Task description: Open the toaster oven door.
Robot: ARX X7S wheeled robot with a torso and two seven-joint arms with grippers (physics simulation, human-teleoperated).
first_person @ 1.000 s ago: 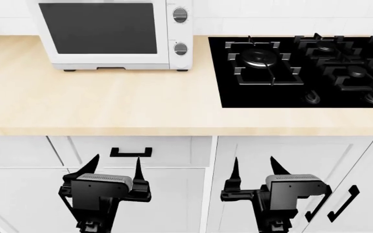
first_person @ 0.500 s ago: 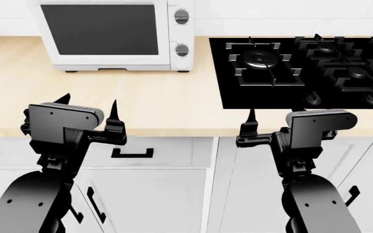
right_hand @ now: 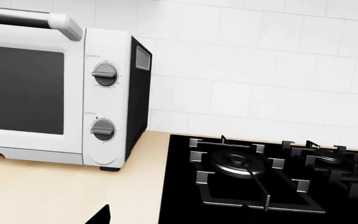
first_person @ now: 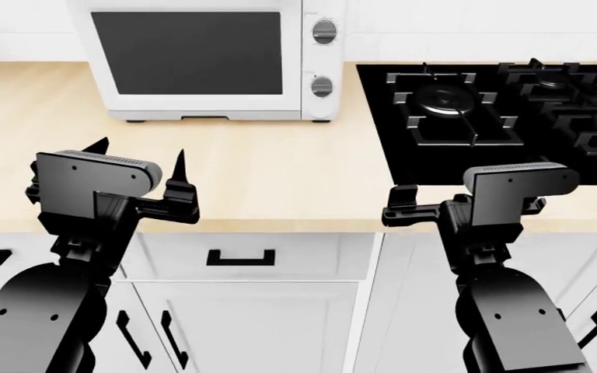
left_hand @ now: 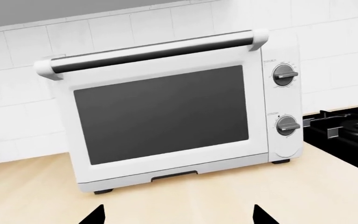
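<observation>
The white toaster oven (first_person: pixel 211 62) stands at the back of the wooden counter, left of the hob. Its door (first_person: pixel 186 53) with the dark glass window is closed. In the left wrist view the door (left_hand: pixel 163 116) faces me, with the silver bar handle (left_hand: pixel 151 51) along its top edge and two knobs (left_hand: pixel 285 74) beside it. The right wrist view shows the oven's knob side (right_hand: pixel 104 100). My left gripper (first_person: pixel 139 153) is open and empty, at the counter's front edge, well short of the oven; its fingertips (left_hand: pixel 98 213) show wide apart. My right gripper (first_person: pixel 449 194) is open and empty at the front edge by the hob.
A black gas hob (first_person: pixel 506 116) with pan grates fills the counter's right side and shows in the right wrist view (right_hand: pixel 260 182). White cabinet drawers with black handles (first_person: pixel 240 257) lie below the counter (first_person: pixel 277 171). A white tiled wall (right_hand: pixel 260 70) stands behind.
Both arms have risen from in front of the cabinets to the counter's front edge. The head view has shifted, so the oven now sits further right in it.
</observation>
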